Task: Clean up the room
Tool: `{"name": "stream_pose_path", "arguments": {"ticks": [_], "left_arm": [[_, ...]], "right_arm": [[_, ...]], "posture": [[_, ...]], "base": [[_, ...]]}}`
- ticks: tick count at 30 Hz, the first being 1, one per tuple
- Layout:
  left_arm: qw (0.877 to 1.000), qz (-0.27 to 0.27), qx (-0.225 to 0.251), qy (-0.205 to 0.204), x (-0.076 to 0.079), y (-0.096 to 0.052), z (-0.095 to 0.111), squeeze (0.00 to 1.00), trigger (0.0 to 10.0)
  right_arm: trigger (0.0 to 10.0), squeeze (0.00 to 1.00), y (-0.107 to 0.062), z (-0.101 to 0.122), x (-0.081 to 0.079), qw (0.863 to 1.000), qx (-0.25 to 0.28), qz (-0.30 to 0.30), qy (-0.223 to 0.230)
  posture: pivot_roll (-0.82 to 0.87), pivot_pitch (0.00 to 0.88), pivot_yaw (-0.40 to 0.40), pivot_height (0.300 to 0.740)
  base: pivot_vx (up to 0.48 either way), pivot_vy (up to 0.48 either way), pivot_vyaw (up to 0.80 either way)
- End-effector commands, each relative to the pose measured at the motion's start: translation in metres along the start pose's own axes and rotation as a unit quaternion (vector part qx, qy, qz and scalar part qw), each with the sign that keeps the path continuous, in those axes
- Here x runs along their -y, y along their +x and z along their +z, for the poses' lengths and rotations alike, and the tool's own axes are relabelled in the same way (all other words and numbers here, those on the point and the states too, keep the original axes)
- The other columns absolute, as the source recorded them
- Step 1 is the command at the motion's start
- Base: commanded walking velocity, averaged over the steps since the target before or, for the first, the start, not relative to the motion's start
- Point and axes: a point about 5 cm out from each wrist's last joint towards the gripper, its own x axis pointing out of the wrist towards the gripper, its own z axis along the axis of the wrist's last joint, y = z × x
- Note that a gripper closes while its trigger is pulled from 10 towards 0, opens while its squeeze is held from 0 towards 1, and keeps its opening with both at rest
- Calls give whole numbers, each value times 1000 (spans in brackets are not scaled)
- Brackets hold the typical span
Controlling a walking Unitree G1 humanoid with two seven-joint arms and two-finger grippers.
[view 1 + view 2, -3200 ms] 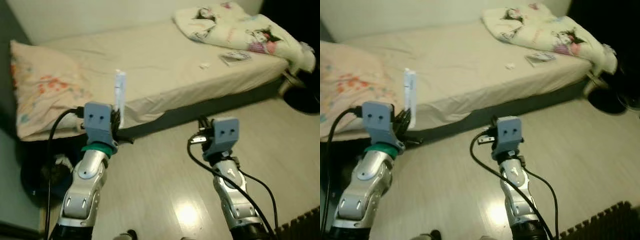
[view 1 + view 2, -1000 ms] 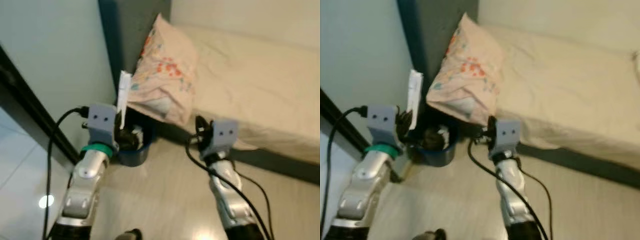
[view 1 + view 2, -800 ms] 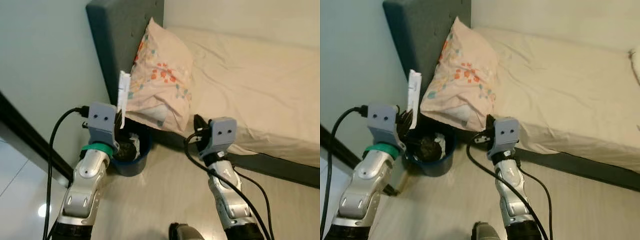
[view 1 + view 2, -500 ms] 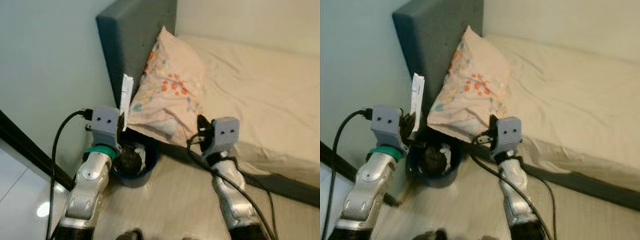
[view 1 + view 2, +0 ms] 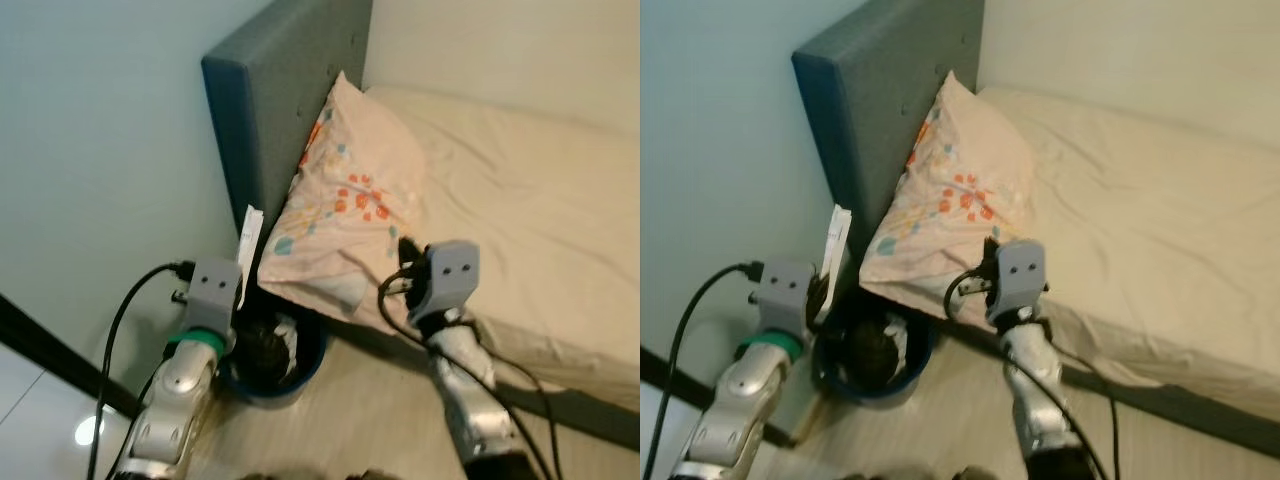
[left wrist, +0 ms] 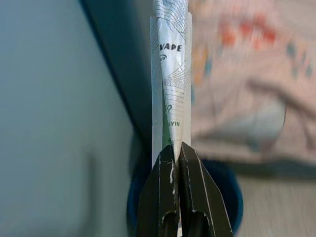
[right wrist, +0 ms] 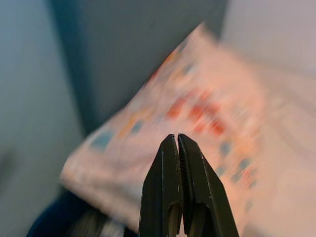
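Left gripper pinching white wrapper upright, hovering at 9 o'clock edge of blue bin. Right gripper idling, fingers pressed together, holding nothing. Risk: releasing now, wrapper falling outside rim or catching under pillow overhang.

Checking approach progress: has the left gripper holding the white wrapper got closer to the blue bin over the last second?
Yes. The left gripper, shut on the white wrapper, now sits nearer the blue bin by the grey headboard.

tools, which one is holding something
The left tool, shut on a white printed wrapper above the blue bin; the right tool is shut on nothing.
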Motion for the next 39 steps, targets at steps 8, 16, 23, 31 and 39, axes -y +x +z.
{"name": "stream_pose_path", "arguments": {"ticks": [8, 16, 23, 31, 39], "left_arm": [[997, -34, -74, 2, 10, 0, -36, 0, 10000], [995, -27, -93, -5, 10, 7, -45, 0, 10000], [993, -2, -113, 13, 1, 9, -54, 0, 10000], [994, 9, -111, 9, -2, 7, -56, 0, 10000], [994, 10, -105, 12, -2, 9, -56, 0, 10000]], "right_arm": [[10000, 0, -22, -34, -2, 998, -66, 9, -6], [10000, 0, -25, -35, -5, 998, -65, 6, -2], [10000, 0, -24, -34, -5, 998, -59, 3, -1], [10000, 0, -22, -33, -5, 998, -56, 5, -1], [10000, 0, -21, -33, -5, 999, -54, 4, -1]], "posture": [[-75, 77, 53, 740], [-85, 97, 68, 740], [-82, 106, 68, 740], [-74, 112, 65, 740], [-73, 106, 68, 740]], "base": [[0, 0, 0], [0, 0, 0], [0, 0, 0], [0, 0, 0], [0, 0, 0]]}}
